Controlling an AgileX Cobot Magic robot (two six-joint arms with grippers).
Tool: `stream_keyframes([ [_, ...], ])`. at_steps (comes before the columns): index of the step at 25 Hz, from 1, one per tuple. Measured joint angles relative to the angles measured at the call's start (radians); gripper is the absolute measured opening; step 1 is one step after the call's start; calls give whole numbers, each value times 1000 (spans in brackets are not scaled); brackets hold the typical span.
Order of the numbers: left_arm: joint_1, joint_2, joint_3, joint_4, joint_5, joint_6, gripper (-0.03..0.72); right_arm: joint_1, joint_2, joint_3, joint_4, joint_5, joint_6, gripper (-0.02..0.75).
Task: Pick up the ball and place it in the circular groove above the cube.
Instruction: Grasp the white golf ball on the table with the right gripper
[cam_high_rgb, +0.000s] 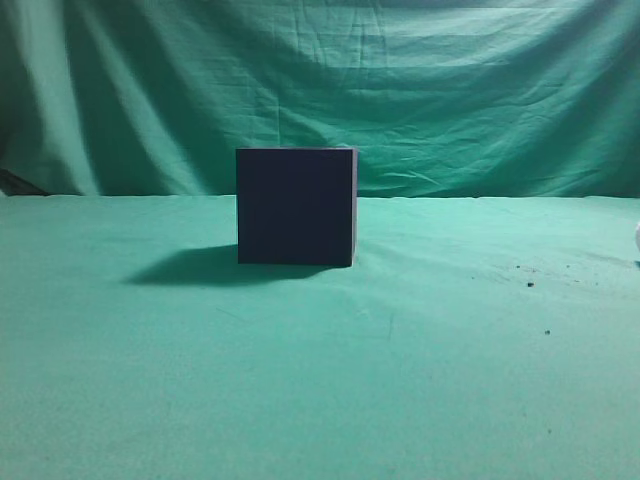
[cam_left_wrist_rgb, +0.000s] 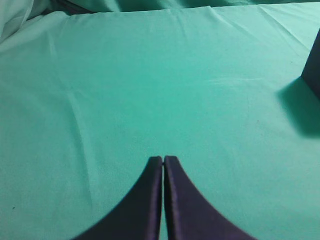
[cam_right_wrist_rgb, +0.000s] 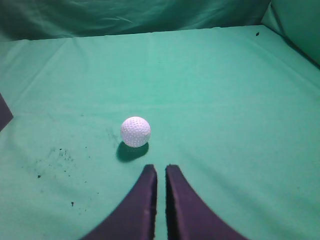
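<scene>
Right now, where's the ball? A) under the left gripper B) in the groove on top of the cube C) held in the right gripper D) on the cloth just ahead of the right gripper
D: in the right wrist view the ball sits on the green cloth, just beyond the right gripper, untouched.

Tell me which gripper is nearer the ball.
Right. The right gripper sits just behind the ball, fingers nearly closed, ball slightly to its left. The left gripper faces bare cloth, with only the cube at its view's right edge and no ball visible.
</scene>
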Motion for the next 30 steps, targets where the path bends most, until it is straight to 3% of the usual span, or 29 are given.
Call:
stream_keyframes([
  [18, 0, 0, 0, 0, 0, 0, 0, 0, 0, 0, -12, -10, -2, 50],
  [22, 0, 0, 0, 0, 0, 0, 0, 0, 0, 1, 8, -154, 6, 50],
  [27, 0, 0, 0, 0, 0, 0, 0, 0, 0, 1, 19, -454, 8, 50],
  [30, 0, 0, 0, 0, 0, 0, 0, 0, 10, -9, 19, -476, 8, 50],
])
